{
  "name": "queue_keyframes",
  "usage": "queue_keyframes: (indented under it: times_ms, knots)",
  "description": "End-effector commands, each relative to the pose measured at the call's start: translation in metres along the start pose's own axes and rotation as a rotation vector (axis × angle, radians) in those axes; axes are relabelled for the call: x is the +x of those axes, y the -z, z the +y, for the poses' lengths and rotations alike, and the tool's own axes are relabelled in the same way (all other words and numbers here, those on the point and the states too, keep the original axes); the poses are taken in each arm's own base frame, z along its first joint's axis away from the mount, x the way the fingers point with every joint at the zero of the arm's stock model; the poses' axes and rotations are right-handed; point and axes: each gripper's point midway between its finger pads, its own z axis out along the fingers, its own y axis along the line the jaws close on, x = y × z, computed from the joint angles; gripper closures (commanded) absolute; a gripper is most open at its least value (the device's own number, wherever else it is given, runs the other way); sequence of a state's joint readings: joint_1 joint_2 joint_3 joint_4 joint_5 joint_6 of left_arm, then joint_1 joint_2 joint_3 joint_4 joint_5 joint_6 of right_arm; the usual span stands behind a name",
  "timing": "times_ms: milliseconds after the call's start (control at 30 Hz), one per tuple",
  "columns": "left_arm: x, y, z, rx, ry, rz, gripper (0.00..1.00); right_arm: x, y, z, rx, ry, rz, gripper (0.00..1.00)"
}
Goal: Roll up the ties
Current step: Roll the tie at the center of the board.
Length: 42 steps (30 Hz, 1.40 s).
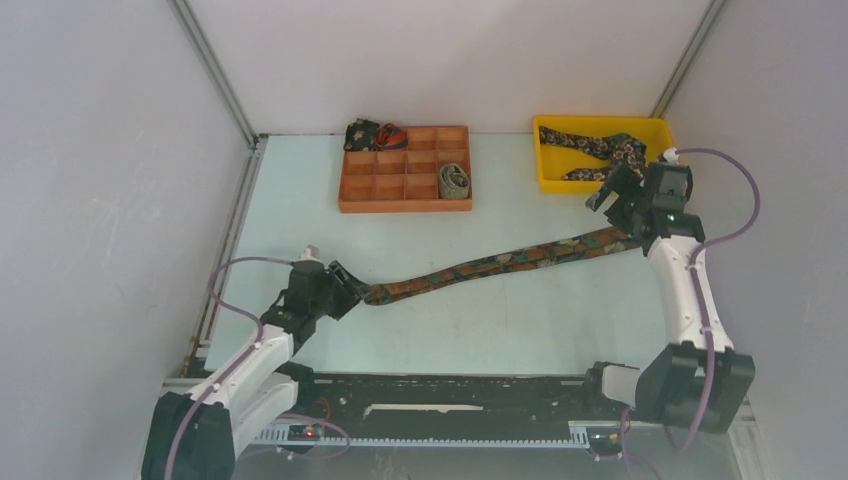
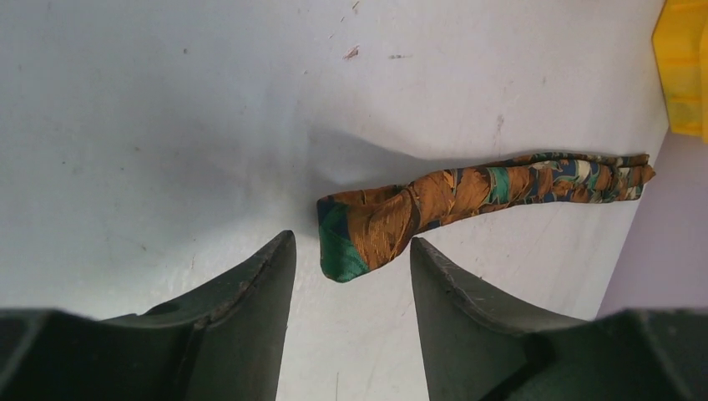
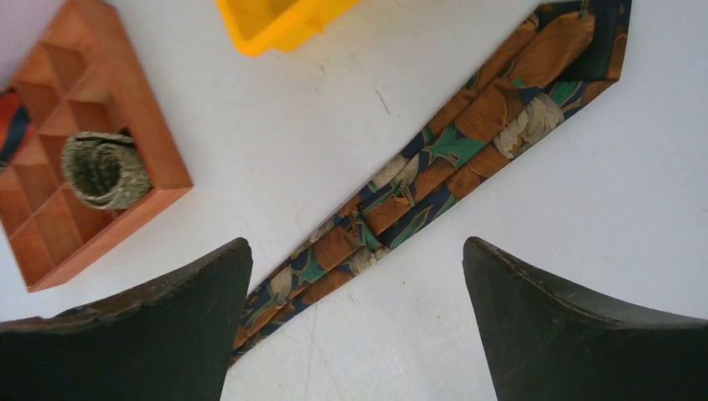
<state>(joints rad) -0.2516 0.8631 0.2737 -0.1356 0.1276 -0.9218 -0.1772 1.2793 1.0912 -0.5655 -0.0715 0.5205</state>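
Observation:
A long brown, green and navy patterned tie [image 1: 500, 262] lies stretched across the table. Its narrow end, folded over, [image 2: 367, 230] rests just ahead of and between the fingertips of my left gripper [image 2: 351, 251], which is open and not touching it; the gripper also shows in the top view [image 1: 347, 287]. My right gripper [image 3: 355, 251] is open wide and empty above the tie's wide part [image 3: 467, 125], near its pointed end [image 1: 615, 238]. A second tie [image 1: 600, 148] lies in the yellow bin [image 1: 552, 180]. A rolled olive tie [image 1: 455, 181] sits in the orange tray [image 1: 405, 205].
The orange compartment tray stands at the back centre, with a dark and red rolled tie [image 1: 372, 134] at its back left corner. The yellow bin is at the back right, close to my right gripper [image 1: 610, 195]. White walls enclose the table on three sides.

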Motion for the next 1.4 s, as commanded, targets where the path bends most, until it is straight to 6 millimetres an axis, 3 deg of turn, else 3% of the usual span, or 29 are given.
queue_keyframes:
  times_ms: [0, 167, 267, 400, 633, 967, 1100, 1233, 1367]
  knots:
    - [-0.009, -0.004, -0.009, 0.042, 0.017, -0.029, 0.43, -0.014, 0.033, 0.014, -0.095, 0.028, -0.122, 0.0]
    - [-0.007, -0.007, -0.009, 0.037, 0.02, -0.016, 0.45, -0.009, 0.04, 0.028, -0.282, -0.136, -0.16, 0.0]
    - [-0.005, -0.008, -0.006, 0.03, 0.022, -0.011, 0.46, 0.0, 0.029, 0.019, -0.313, -0.226, -0.1, 0.0]
    - [-0.002, -0.011, 0.0, 0.01, 0.041, -0.005, 0.49, 0.001, 0.031, 0.008, -0.248, -0.188, -0.131, 0.0]
    - [0.002, -0.019, 0.003, 0.017, 0.065, 0.006, 0.56, 0.011, 0.041, 0.021, -0.276, -0.081, -0.133, 0.0]
    - [0.001, -0.024, 0.0, 0.032, 0.051, 0.01, 0.99, 0.056, 0.04, 0.064, -0.316, 0.097, -0.064, 0.0]
    - [-0.004, -0.022, -0.004, 0.051, 0.003, -0.012, 1.0, 0.075, 0.044, 0.082, -0.34, 0.156, -0.044, 0.0]
    - [-0.027, -0.013, -0.011, 0.053, -0.123, -0.11, 1.0, 0.099, 0.048, 0.107, -0.388, 0.21, -0.017, 0.0]
    - [-0.041, -0.003, -0.011, 0.039, -0.198, -0.184, 0.99, 0.134, 0.048, 0.137, -0.438, 0.28, 0.038, 0.0]
